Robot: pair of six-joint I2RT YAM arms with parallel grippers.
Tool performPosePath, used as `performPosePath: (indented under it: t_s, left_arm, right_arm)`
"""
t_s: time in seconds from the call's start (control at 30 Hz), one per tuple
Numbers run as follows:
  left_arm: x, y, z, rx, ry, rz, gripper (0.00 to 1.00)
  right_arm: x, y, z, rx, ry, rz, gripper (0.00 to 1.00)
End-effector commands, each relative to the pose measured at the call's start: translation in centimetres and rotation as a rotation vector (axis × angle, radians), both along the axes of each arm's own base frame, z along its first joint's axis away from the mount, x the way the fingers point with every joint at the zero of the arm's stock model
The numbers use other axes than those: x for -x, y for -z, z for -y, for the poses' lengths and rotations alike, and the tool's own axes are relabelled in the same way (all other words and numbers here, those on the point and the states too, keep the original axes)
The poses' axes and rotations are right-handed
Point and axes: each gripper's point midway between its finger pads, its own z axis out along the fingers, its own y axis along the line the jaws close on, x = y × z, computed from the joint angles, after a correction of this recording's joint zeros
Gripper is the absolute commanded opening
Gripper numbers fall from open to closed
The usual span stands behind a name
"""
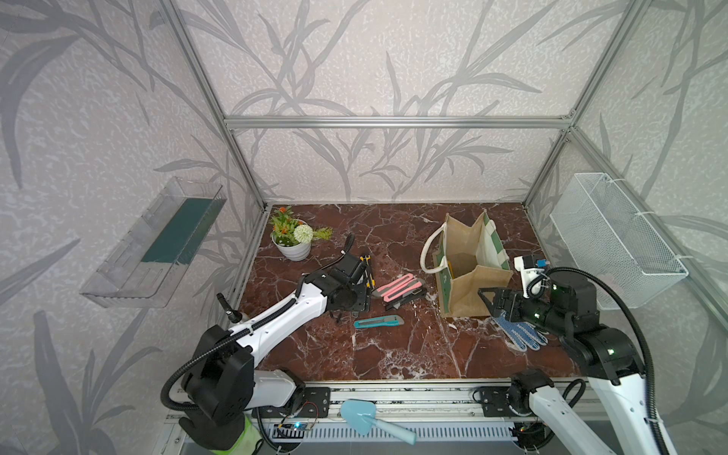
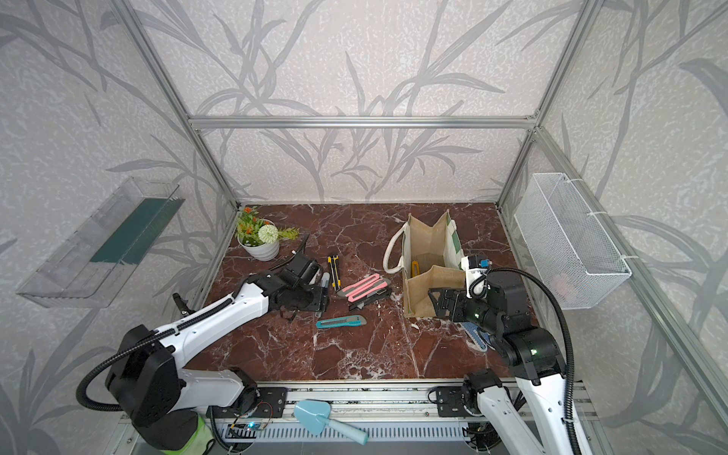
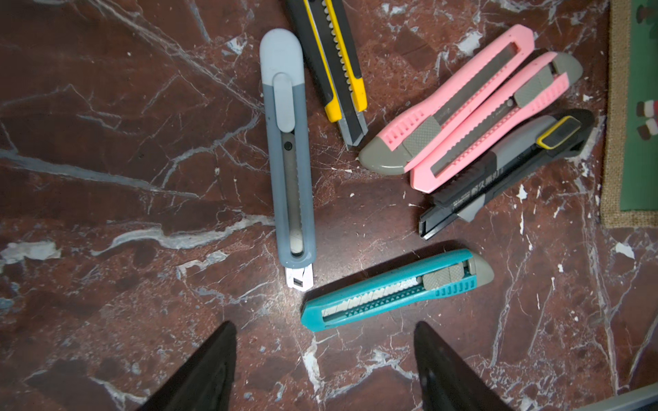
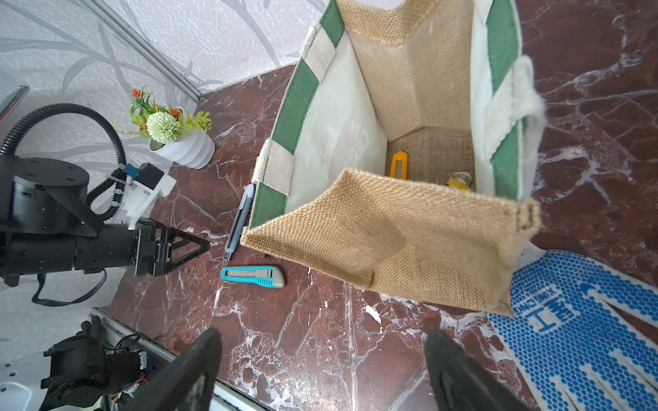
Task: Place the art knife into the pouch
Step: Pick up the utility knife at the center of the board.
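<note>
Bright, even light falls from overhead, and shadows on the glossy marble tabletop (image 1: 394,354) are soft and short; it throws back a pale sheen in the left wrist view (no harsh glare, though). Both top views bend the frame posts (image 1: 204,78) near the edges. Close to the wrist lens, the left gripper (image 3: 325,325) fingers (image 3: 210,370) blur; the pouch (image 4: 391,242) floor lies shaded.

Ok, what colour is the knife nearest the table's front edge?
That knife is teal, grey-tipped; clearest in the left wrist view.

Knives (image 1: 398,286) left of pouch (image 1: 468,291) (glove (image 1: 520,333) beside)
</note>
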Motion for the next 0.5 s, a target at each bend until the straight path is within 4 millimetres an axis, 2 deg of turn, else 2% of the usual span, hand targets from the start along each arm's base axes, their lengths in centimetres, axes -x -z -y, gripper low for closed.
performPosePath:
  t_s: [0.0, 0.13, 0.23, 0.37, 0.47]
  left_arm:
    - [-0.3, 0.8, -0.1, -0.005, -0.022, -0.012, 0.71]
    - [-0.9, 1.4, -0.6, -0.04, -0.039, -0.009, 0.68]
    - [-2.1, 1.3, -0.8, -0.061, -0.062, 0.0, 0.58]
    - [-2.9, 0.9, 0.5, -0.01, -0.043, 0.012, 0.52]
    - [-2.2, 0.8, 2.0, 0.016, 0.031, -0.002, 0.51]
  right_arm:
    - [-0.2, 0.0, 0.2, 0.0, 0.018, -0.001, 0.9]
    - [-0.2, 0.0, 0.3, 0.001, 0.023, 0.001, 0.9]
    - [-0.3, 0.1, 0.3, -0.005, 0.025, -0.001, 0.9]
    - [-0.2, 0.1, 0.3, -0.005, 0.027, -0.002, 0.9]
    - [-0.2, 0.1, 0.3, 0.002, 0.025, -0.004, 0.9]
